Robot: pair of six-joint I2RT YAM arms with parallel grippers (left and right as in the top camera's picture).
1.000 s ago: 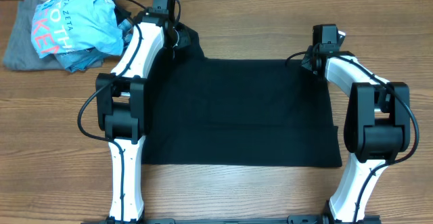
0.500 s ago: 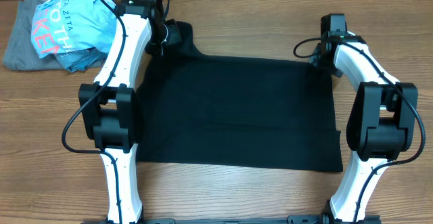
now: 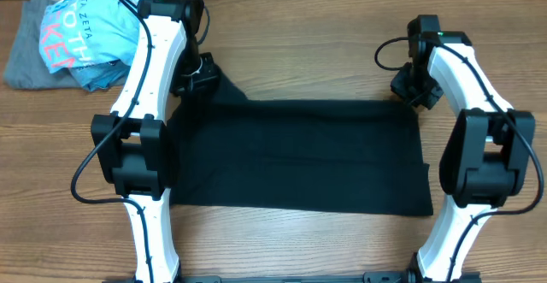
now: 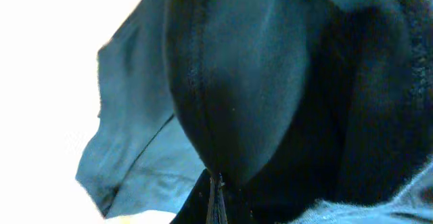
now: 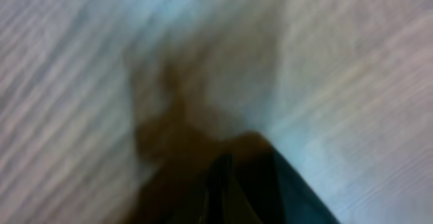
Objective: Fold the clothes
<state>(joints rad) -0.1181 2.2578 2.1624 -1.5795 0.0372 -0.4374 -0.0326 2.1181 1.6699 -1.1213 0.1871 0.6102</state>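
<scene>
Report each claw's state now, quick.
Left claw: closed, pinching the black shirt.
Right claw: closed, apparently on the black shirt's corner; view blurred.

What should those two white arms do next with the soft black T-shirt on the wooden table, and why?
Probably carry both far corners toward the near hem. The left gripper and right gripper are each shut on a far corner of the plain black T-shirt, which lies spread out, unfolded, on the wooden table; that would make the first fold.
</scene>
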